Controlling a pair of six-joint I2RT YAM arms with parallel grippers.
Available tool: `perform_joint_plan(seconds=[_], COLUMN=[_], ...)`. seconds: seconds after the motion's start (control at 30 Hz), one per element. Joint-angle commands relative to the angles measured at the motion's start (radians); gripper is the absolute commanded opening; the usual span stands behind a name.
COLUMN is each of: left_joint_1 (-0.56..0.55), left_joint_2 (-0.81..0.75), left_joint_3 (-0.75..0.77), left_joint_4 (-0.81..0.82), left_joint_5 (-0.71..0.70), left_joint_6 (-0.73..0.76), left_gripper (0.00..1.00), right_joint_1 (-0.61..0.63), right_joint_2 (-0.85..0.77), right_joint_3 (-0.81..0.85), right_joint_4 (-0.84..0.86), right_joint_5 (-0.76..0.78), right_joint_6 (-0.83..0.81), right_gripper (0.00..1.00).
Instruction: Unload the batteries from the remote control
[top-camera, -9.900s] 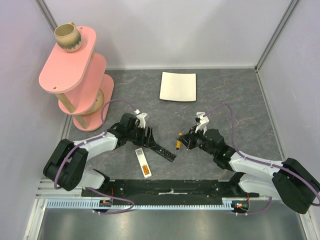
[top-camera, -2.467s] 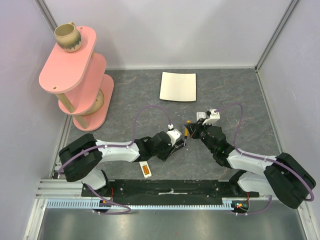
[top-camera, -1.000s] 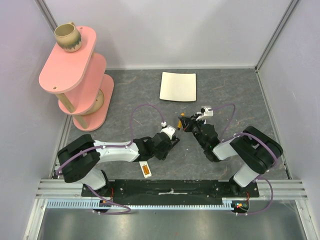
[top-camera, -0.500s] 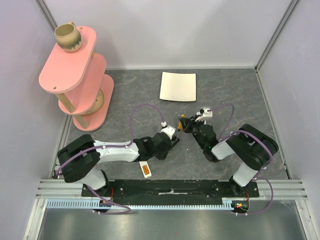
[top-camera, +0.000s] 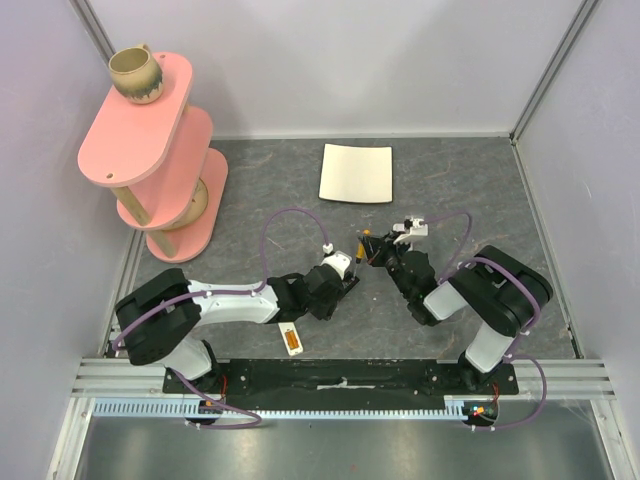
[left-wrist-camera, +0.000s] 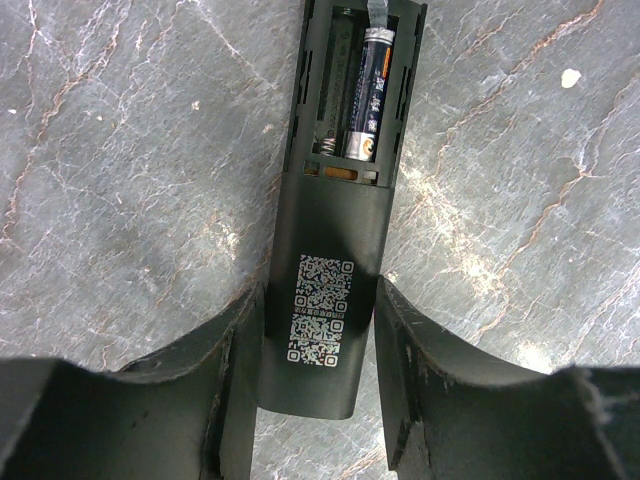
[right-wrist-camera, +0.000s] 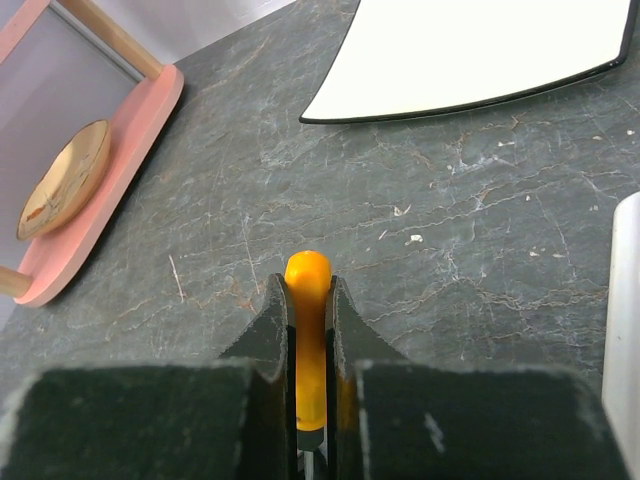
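Right gripper (right-wrist-camera: 308, 305) pinches one orange screwdriver (right-wrist-camera: 307, 270) — next, I think, set it down; left gripper (left-wrist-camera: 320, 300) clamps the remote control (left-wrist-camera: 335, 210), one cell (left-wrist-camera: 368, 95) inside.

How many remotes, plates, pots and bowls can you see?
Remote controls: 2, a slim black remote and a slim white remote
Square white plate: 1
Round brown ceramic pot: 1
Shallow wooden bowl: 1
Total: 5
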Motion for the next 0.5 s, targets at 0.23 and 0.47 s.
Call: perform_joint_plan(seconds=[0.23,0.47], left_joint_1=[0.002,0.002], left_joint_2=[0.066,0.08], left_joint_3=[-0.015,-0.013], left_joint_4=[-0.037,-0.027], left_joint_5=[0.031,0.038], left_joint_6=[-0.051,-0.052], left_gripper=[0.02,0.02], right_joint_1=[0.004,0.004], right_joint_2=[-0.037,-0.105], right_joint_3=[-0.042,-0.056], right_joint_4=[0.078,0.06], right_joint_5=[-0.137,-0.177], right_joint_6=[0.176,0.215], right_gripper=[0.0,0.0])
